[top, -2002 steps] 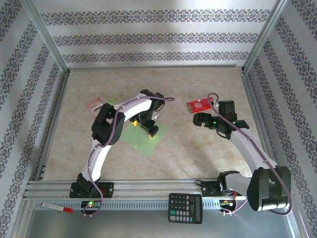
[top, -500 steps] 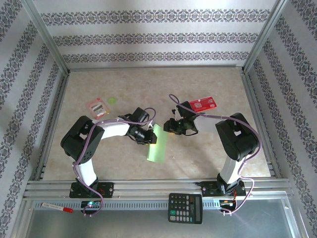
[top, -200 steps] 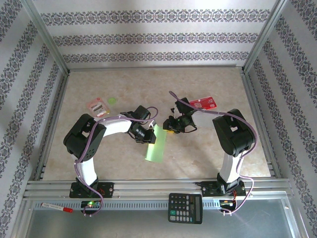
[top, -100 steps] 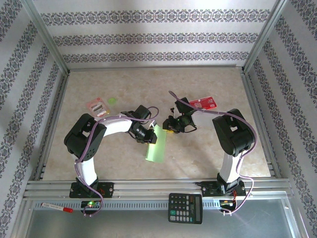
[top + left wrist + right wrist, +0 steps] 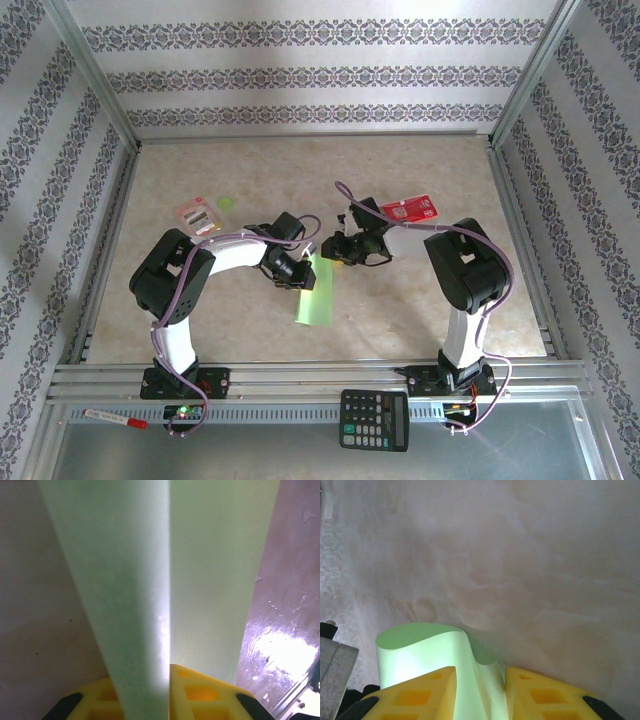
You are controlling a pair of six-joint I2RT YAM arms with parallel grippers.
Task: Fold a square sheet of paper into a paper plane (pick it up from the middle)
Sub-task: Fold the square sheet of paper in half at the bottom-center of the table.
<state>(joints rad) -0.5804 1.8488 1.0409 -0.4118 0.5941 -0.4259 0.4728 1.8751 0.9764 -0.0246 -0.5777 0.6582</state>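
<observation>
The square sheet of paper [image 5: 316,296] (now a narrow creased strip) sits mid-table [image 5: 420,310], with its long axis running from the far end toward the near rail. Both grippers are at its far end.

- **Left gripper** [image 5: 300,277]: clamped on the sheet from the left.
- **Right gripper** [image 5: 336,252]: opening at the curled far edge from the right.

Neither arm looks nearer.

Count: one sheet, two printed packets [image 5: 408,208], one green disc [image 5: 227,203], one calculator [image 5: 373,420].

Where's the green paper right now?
Top view: the folded green paper is mid-table, its far end held by the left gripper only, near end toward the calculator.
</observation>
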